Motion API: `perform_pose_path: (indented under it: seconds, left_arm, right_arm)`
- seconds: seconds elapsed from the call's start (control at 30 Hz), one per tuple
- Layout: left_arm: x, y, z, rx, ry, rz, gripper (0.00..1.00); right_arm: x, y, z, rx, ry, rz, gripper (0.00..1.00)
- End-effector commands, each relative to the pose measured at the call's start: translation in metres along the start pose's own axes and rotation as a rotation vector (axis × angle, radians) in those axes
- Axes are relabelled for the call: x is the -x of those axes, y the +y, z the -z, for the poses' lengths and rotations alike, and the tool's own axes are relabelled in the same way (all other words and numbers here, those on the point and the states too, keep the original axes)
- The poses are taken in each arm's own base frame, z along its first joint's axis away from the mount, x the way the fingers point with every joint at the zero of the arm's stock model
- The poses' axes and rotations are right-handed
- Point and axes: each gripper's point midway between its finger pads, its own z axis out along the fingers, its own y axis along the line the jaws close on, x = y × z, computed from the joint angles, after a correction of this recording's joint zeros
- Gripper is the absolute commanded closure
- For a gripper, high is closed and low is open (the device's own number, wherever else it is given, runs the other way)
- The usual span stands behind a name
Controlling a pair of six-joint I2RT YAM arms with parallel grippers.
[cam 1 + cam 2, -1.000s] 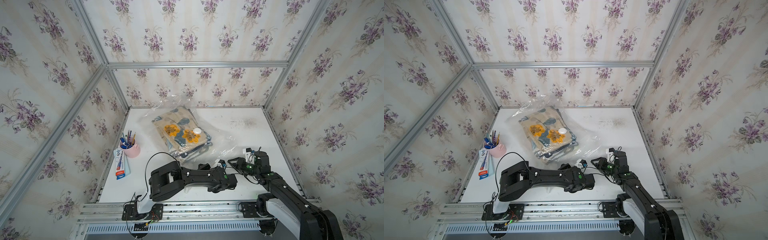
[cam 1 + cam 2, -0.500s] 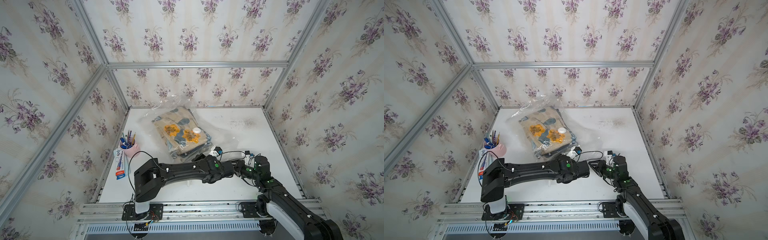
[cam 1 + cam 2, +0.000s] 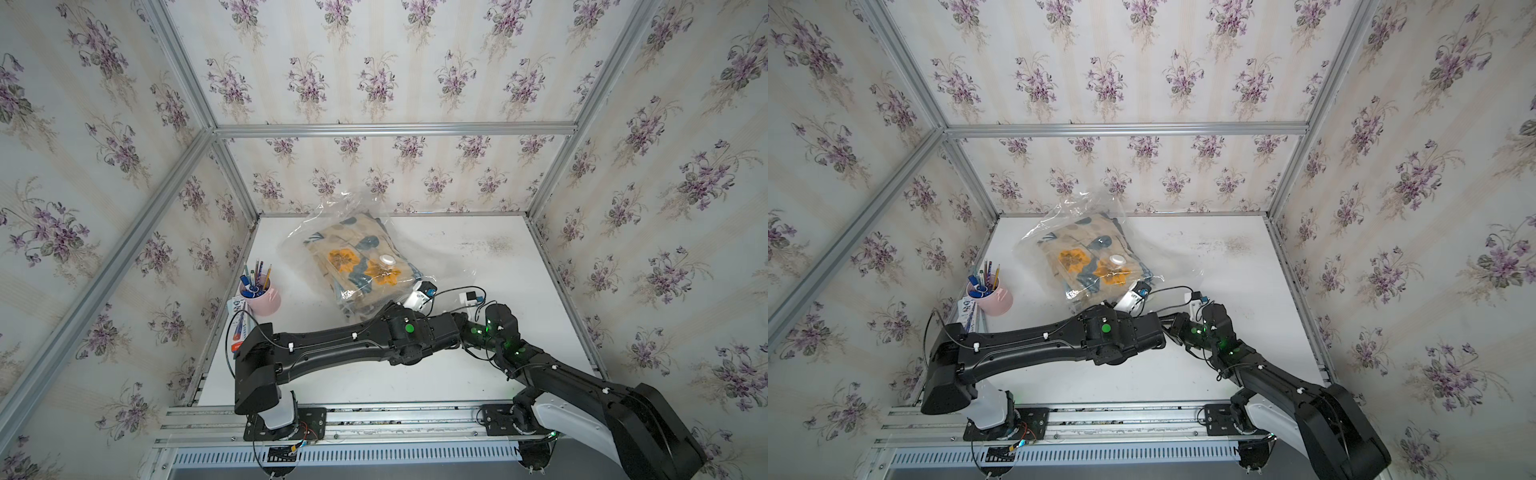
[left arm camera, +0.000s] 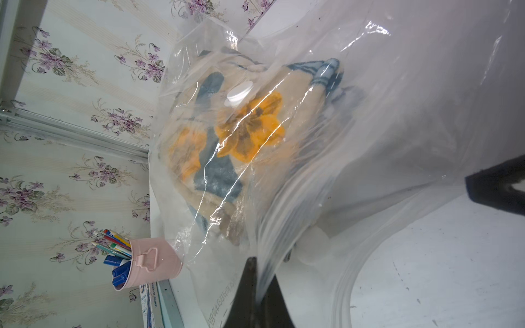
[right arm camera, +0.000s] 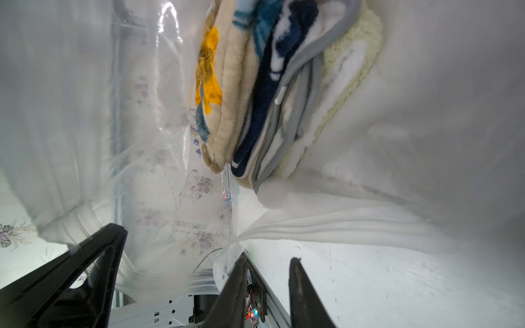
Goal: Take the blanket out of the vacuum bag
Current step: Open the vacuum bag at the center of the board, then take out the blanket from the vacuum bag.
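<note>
Though top views hide it, left gripper pinches vacuum bag in its wrist view, right gripper spread, bag lying near-to-far, mouth near.

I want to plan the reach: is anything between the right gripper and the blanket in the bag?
Nothing visible seems to. The left gripper pinches one lip of the vacuum bag, and through the gaping mouth the open right gripper faces bare blanket edges, no film across them.

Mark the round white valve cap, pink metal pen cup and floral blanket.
valve cap (image 3: 387, 259), in a top view, top face
pen cup (image 3: 269, 303), in a top view, outer wall
blanket (image 4: 250, 125), left wrist view, orange flower
</note>
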Motion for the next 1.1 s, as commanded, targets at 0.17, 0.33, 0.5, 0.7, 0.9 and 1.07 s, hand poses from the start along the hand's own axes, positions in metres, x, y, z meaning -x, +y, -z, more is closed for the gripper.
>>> perform_pose_path:
  seconds: [0.17,0.33,0.5,0.7,0.9,1.07]
  left_arm:
    - [0.007,-0.004,0.009,-0.031,-0.059,0.079,1.0]
    - [0.005,-0.004,0.011,-0.061,-0.076,0.11,1.0]
    - [0.003,0.002,0.013,-0.066,-0.094,0.157,1.0]
    - [0.001,0.005,0.014,-0.085,-0.119,0.206,1.0]
    - [-0.007,0.006,0.012,-0.105,-0.138,0.272,0.98]
    - [-0.013,0.003,0.009,-0.12,-0.136,0.283,0.97]
  right_arm:
    - [0.011,0.028,-0.031,0.055,-0.017,0.038,0.72]
    - [0.022,0.038,-0.052,0.094,-0.013,0.019,0.76]
    - [0.037,0.041,-0.072,0.104,-0.041,-0.013,0.77]
    - [0.046,0.038,-0.092,0.098,-0.056,-0.057,0.68]
    - [0.048,0.04,-0.111,0.095,-0.045,-0.056,0.65]
    - [0.046,0.033,-0.124,0.071,-0.047,-0.075,0.61]
